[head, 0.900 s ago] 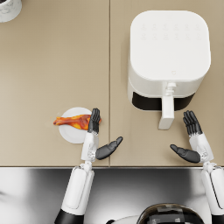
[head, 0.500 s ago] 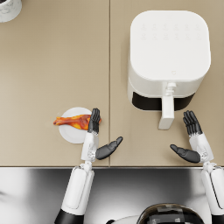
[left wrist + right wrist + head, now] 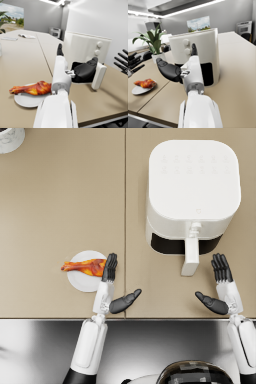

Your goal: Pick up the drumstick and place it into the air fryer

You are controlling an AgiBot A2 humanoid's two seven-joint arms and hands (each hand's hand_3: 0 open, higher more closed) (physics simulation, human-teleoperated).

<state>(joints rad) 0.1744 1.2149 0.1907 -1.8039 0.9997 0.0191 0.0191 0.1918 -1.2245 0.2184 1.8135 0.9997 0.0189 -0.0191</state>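
A glazed orange-brown drumstick [image 3: 85, 267] lies on a small white plate [image 3: 82, 281] near the table's front edge; it also shows in the left wrist view [image 3: 31, 88] and, far off, in the right wrist view [image 3: 145, 83]. My left hand [image 3: 112, 287] hovers open just right of the plate, fingertips beside the drumstick's thick end, thumb spread out. The white air fryer [image 3: 192, 195] stands at the back right, its drawer shut, with a dark front panel behind the handle. My right hand [image 3: 220, 288] is open right of the handle, holding nothing.
A white pot [image 3: 10, 138] sits at the far left corner; a potted plant [image 3: 151, 42] shows in the right wrist view. A seam [image 3: 125, 203] splits the beige tabletop. The table's front edge [image 3: 150, 318] runs just behind both wrists.
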